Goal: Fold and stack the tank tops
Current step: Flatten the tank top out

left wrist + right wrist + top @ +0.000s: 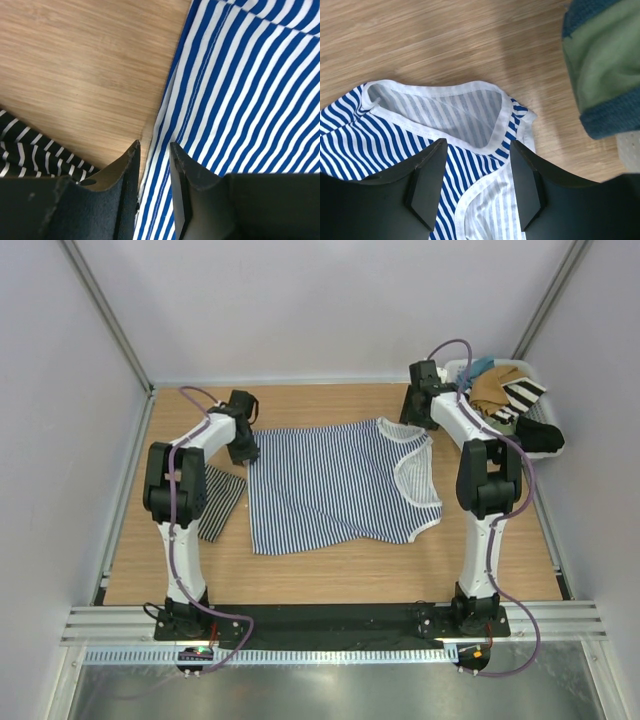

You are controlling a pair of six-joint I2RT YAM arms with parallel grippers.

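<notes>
The blue-and-white tank top (pixel 330 485) lies spread flat on the desk (pixel 300 575), with the black-and-white tank top (pixel 222 502) at its left. For an even fold, both far corners should be pinched and lifted together. Both arms are reached forward. The left pincer (pixel 154 145) is narrowly parted over the hem edge (pixel 165 100), and the right pincer (pixel 477 145) is wide and empty above the neckline (pixel 445 92).

Soft cloth tank top (pixel 330 485), matt wooden table (pixel 330 578)
</notes>
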